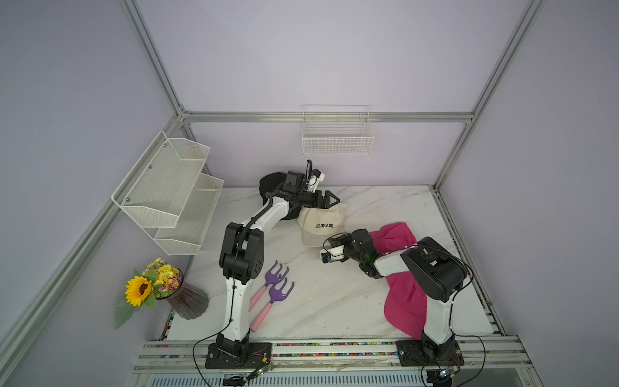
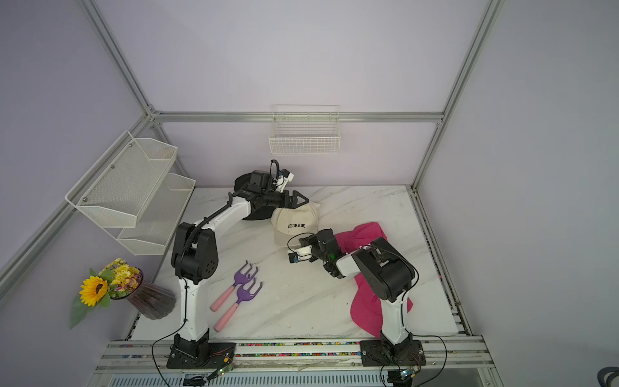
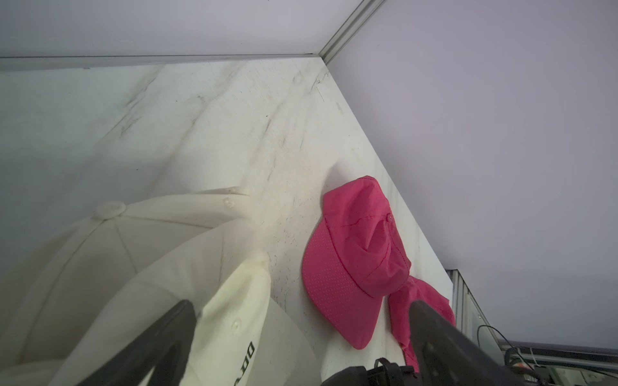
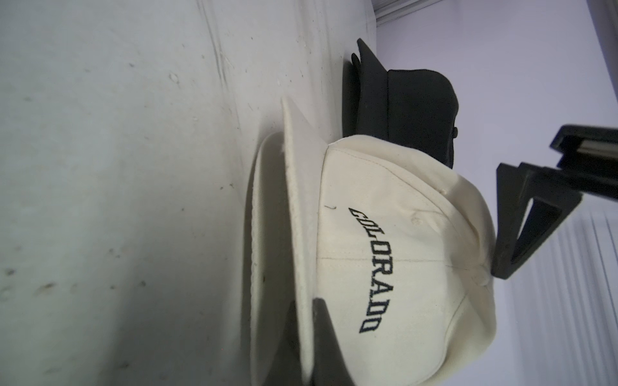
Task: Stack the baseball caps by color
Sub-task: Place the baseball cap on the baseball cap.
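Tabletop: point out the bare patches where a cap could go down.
Bare marble table lies between the purple rakes and pink caps, and in the far corner behind the pink caps. Crowded: the far middle, black caps beside cream caps.

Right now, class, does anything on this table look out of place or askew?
Yes. The pink caps lie crumpled side by side, not stacked, one of them beneath the right arm. In the cream stack, the top brim sits askew of the one below. Two garden forks near the left arm belong to no stack.
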### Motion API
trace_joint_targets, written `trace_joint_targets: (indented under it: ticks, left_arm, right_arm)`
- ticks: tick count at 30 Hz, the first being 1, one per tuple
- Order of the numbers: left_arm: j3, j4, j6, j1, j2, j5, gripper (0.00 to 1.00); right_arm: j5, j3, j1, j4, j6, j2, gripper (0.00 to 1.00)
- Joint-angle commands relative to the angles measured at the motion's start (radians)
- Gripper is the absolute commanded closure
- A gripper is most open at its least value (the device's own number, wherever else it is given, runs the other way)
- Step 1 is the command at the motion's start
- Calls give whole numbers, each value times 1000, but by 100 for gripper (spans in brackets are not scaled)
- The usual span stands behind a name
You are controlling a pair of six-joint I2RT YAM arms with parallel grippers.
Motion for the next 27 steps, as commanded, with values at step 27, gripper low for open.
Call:
trace_joint_targets:
  ticks: [27]
  left_arm:
    - [416, -156, 37, -13, 367, -140, 0]
  right_arm:
    - [11, 15, 34, -189, 6, 8, 100]
